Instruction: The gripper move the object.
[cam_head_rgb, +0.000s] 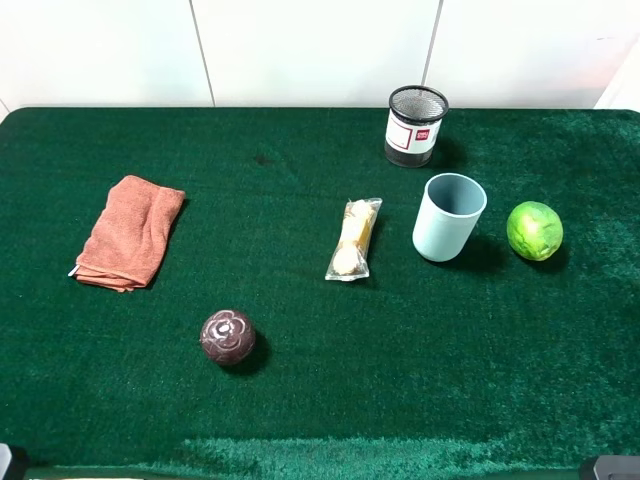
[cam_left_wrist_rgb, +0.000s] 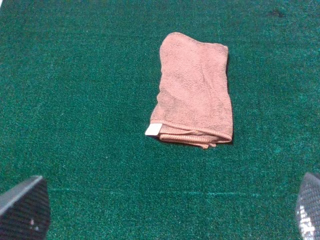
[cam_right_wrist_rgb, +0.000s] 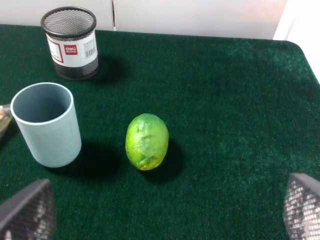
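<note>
Green felt-covered table (cam_head_rgb: 300, 400), left to right in the high view: folded orange-brown terry cloth (cam_head_rgb: 130, 232) with a small white tag, lying flat. Dark maroon ball with a carved flower pattern (cam_head_rgb: 227, 336), nearer the front edge. Clear plastic packet of pale snack pieces (cam_head_rgb: 354, 238), mid-table. Pale blue-green cylindrical plastic cup (cam_head_rgb: 448, 216), upright, mouth open, right of the packet and apart from it. Black mesh pen pot with white-red label (cam_head_rgb: 415, 125) behind the cup, not touching. Green lime-like fruit (cam_head_rgb: 534, 230) just right of the cup, small gap.

Left gripper (cam_left_wrist_rgb: 165, 207): fingers spread wide, empty, above bare felt near the cloth. Right gripper (cam_right_wrist_rgb: 165, 207): fingers spread wide, empty, short of the cup and fruit.
</note>
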